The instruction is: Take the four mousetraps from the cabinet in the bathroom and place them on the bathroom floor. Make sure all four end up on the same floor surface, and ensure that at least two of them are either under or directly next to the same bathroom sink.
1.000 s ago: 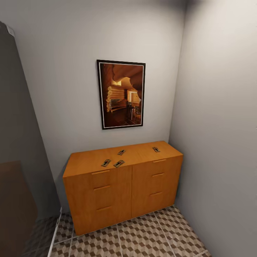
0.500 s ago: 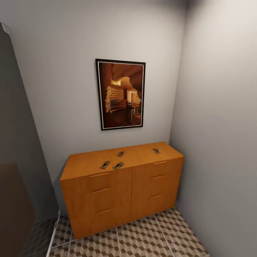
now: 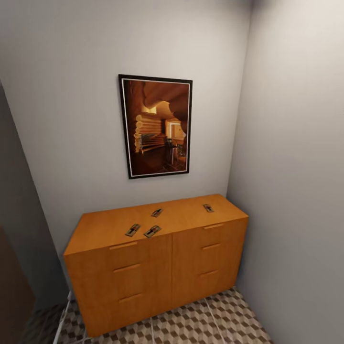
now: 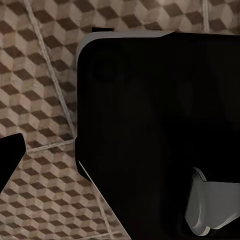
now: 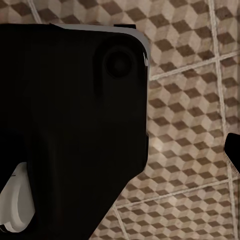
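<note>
Now four mousetraps (image 3: 133, 230) (image 3: 152, 231) (image 3: 156, 212) (image 3: 208, 208) atop cabinet (image 3: 143, 272); end effector states indiscernible.

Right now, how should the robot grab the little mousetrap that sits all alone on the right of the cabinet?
Probably from straight above. The lone mousetrap lies flat on the cabinet top, too thin to catch from the side, so the fingers should pinch the two long edges of its wooden board, staying clear of the wire. Nothing crowds it; the other mousetraps lie farther left.
</note>
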{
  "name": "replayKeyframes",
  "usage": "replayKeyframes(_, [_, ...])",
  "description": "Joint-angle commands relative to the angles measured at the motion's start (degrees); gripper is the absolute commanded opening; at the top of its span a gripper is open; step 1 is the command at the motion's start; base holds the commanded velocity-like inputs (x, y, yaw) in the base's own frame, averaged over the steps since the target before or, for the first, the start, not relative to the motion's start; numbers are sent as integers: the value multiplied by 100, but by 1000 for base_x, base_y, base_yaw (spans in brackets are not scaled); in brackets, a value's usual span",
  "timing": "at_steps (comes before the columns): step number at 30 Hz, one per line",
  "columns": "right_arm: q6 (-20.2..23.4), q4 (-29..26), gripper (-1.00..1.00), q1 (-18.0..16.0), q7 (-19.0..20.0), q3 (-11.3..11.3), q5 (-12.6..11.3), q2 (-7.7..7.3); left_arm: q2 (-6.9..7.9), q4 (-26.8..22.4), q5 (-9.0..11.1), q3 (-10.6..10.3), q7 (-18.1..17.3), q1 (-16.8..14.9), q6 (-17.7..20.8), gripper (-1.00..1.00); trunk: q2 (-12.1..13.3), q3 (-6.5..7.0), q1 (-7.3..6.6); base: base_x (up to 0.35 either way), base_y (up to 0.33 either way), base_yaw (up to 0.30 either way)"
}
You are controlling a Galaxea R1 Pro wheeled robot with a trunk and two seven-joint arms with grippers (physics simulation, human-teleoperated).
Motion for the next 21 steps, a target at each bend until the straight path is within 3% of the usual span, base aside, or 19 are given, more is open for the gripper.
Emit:
replayKeyframes(1, [-21,1,100,-1,-6,-1,-1,0,-1,-3,27,2,3,-1,-6,100,-4,-7,2,123,-60,0])
replayKeyframes(21, [-21,1,100,-1,-6,-1,0,0,-1,-3,27,2,4,-1,-6,100,-4,-7,2,24,-12,0])
